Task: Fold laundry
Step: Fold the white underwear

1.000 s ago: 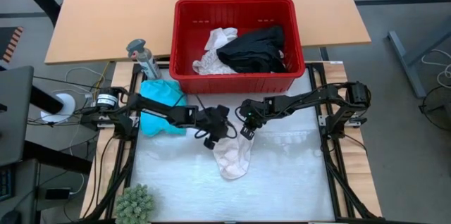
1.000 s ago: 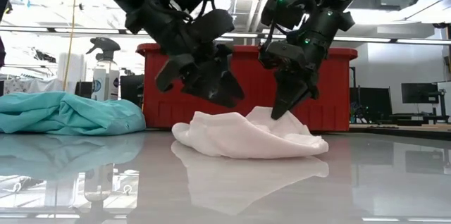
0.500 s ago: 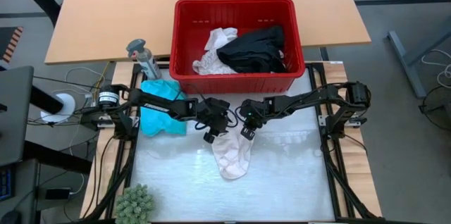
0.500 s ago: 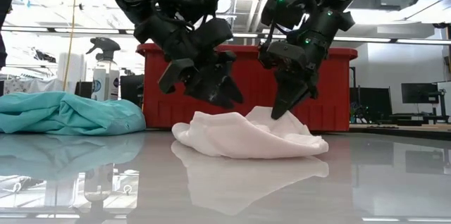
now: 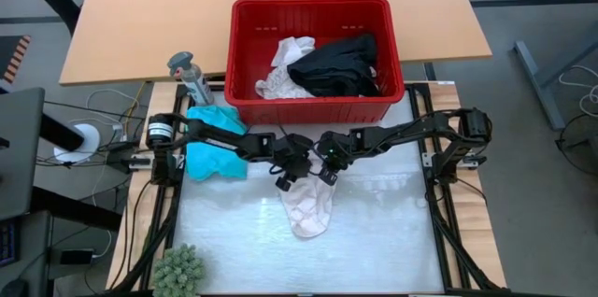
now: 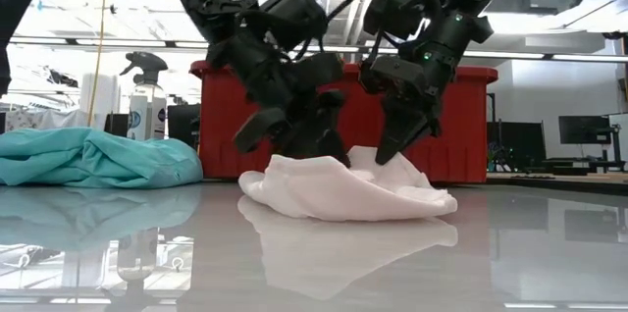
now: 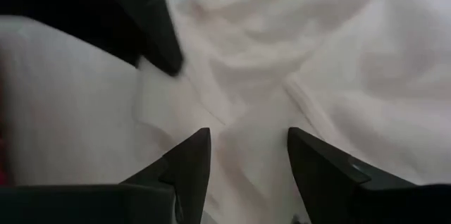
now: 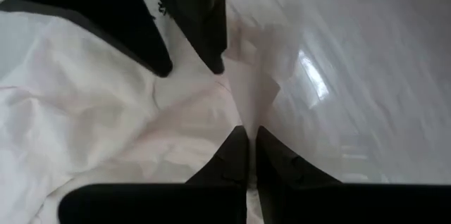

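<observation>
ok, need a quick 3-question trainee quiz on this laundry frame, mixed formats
1. True or false: the right end effector is shut, pinching the white garment.
2. Multiple choice: what lies in the red basket? A) only a teal garment B) a black garment and white cloth C) the green plant
3. Fill in: the left end effector is open above the ____ garment.

Key:
1. True; its fingers are closed with cloth between them.
2. B; the teal garment lies on the table beside the basket, and the plant stands at the table's near left corner.
3. white
</observation>
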